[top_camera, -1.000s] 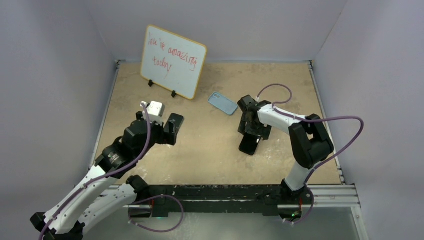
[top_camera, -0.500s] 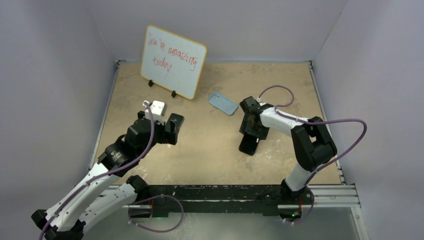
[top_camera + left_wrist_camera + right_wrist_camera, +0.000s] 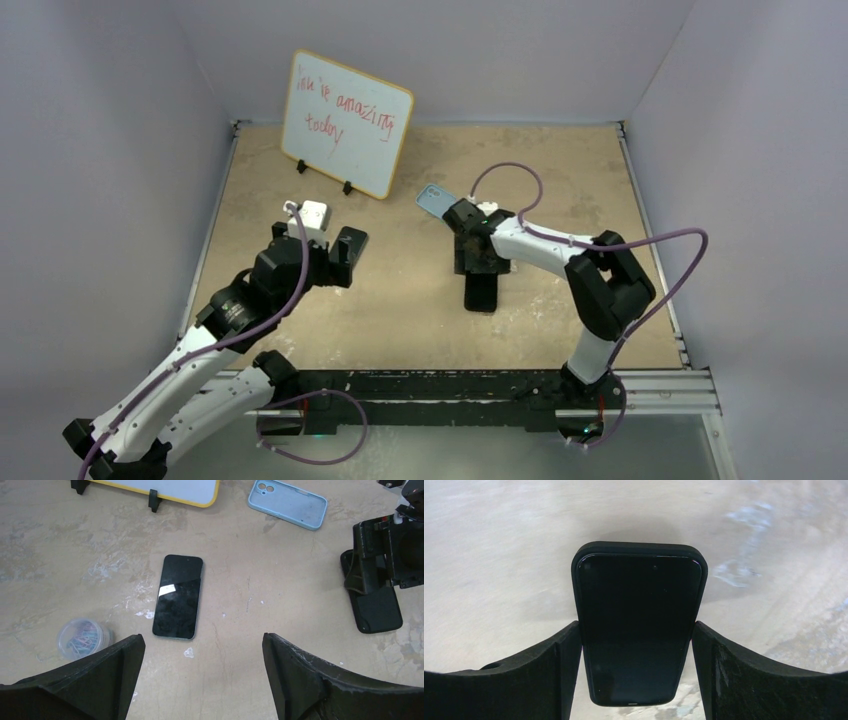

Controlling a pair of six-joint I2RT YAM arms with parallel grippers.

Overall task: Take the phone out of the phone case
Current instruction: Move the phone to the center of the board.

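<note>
Phone (image 3: 639, 625) in black case (image 3: 639, 548), pinched between right jaws, left jaws spread wide, holding nothing

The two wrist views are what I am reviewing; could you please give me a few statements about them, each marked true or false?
1. The light blue phone case lies empty. True.
2. The left gripper holds the bare black phone. False: the gripper is open, and the phone lies screen up on the table.
3. The clear round tub of paper clips sits beside the bare phone, apart from it. True.
4. The right gripper holds nothing. False: it is shut on a phone in a black case.
</note>
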